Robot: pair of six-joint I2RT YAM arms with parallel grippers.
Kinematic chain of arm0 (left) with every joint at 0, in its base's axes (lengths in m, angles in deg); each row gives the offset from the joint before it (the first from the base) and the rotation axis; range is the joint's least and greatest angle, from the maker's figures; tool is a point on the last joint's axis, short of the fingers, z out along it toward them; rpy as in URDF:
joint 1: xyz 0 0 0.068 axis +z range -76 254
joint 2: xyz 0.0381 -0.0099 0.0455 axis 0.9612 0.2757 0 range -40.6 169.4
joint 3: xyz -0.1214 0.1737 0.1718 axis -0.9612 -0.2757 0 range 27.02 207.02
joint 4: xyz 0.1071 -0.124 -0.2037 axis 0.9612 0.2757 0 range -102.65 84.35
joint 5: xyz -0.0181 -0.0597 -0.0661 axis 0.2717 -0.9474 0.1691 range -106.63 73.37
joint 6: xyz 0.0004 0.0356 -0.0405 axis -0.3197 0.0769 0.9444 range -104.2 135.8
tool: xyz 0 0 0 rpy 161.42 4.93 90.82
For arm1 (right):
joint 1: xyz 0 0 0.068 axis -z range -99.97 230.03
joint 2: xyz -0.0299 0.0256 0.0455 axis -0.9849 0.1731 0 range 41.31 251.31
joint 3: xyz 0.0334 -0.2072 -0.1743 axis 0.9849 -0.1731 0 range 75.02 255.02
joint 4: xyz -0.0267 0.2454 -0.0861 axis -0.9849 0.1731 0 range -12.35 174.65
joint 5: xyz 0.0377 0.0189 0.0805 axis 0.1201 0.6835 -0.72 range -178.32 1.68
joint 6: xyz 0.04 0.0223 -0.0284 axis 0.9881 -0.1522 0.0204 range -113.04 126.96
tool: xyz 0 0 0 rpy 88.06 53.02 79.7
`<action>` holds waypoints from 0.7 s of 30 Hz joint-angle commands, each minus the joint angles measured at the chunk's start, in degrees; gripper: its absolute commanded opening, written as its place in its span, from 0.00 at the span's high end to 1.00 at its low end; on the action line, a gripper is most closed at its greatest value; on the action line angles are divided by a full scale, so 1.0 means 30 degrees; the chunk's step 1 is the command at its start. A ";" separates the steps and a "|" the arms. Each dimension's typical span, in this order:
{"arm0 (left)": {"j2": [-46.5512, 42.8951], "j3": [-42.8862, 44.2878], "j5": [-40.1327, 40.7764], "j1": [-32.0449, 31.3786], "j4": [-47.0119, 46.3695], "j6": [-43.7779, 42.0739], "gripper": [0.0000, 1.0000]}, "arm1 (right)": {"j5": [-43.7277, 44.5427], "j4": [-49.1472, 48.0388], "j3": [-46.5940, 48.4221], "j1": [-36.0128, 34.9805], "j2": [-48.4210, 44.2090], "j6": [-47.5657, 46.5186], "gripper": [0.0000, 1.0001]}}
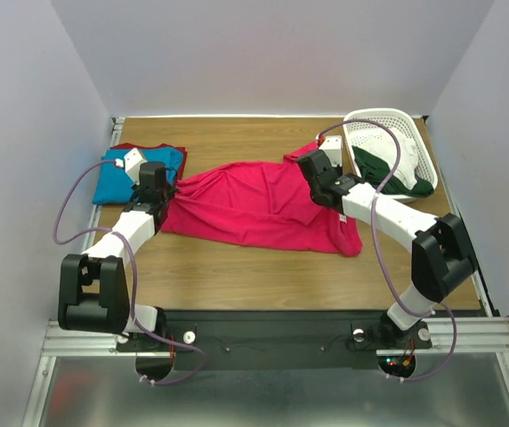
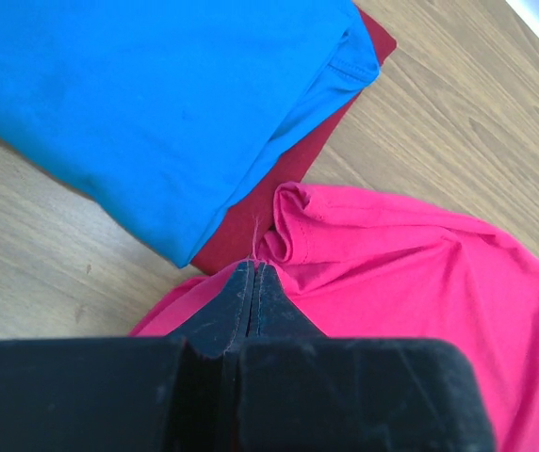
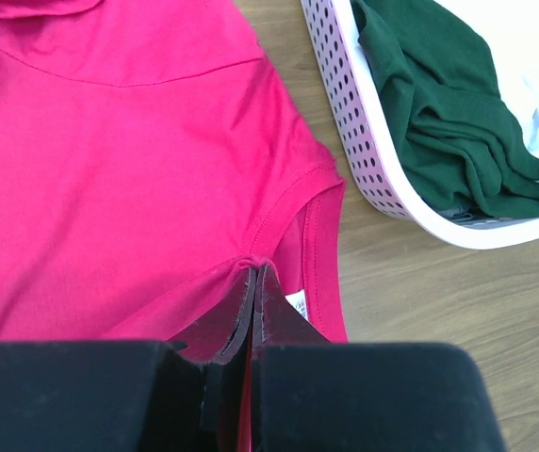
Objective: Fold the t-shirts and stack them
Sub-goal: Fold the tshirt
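Note:
The crimson-pink t-shirt [image 1: 254,206] lies spread across the middle of the table. My left gripper [image 1: 158,191] is shut on its left edge [image 2: 364,254], next to the folded stack. My right gripper [image 1: 326,182] is shut on its neckline [image 3: 138,169], with the white neck label [image 3: 298,303] showing beside the jaws. The turquoise-blue t-shirt [image 1: 117,178] lies folded on top of the dark red t-shirt [image 1: 148,148] at the back left; both show in the left wrist view, blue [image 2: 156,104] over red [image 2: 298,155].
A white lattice basket [image 1: 415,147] stands at the back right, holding a dark green garment [image 1: 397,173] and white cloth; it shows in the right wrist view [image 3: 373,160] close to the shirt's collar. Walls enclose the table on three sides.

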 commanded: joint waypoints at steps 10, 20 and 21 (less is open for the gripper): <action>0.0991 0.1516 0.0767 0.0096 -0.1198 -0.0485 1.00 | 0.0721 -0.0875 0.1438 0.0573 0.0710 -0.0299 1.00; 0.0348 0.2337 0.1002 0.0037 -0.1432 -0.0750 0.17 | 0.0896 -0.0992 0.2932 0.0896 0.1619 -0.0739 0.03; 0.0143 0.2337 0.1060 -0.0079 -0.1433 -0.0750 0.14 | 0.0868 -0.0992 0.2904 0.0867 0.1503 -0.0739 0.00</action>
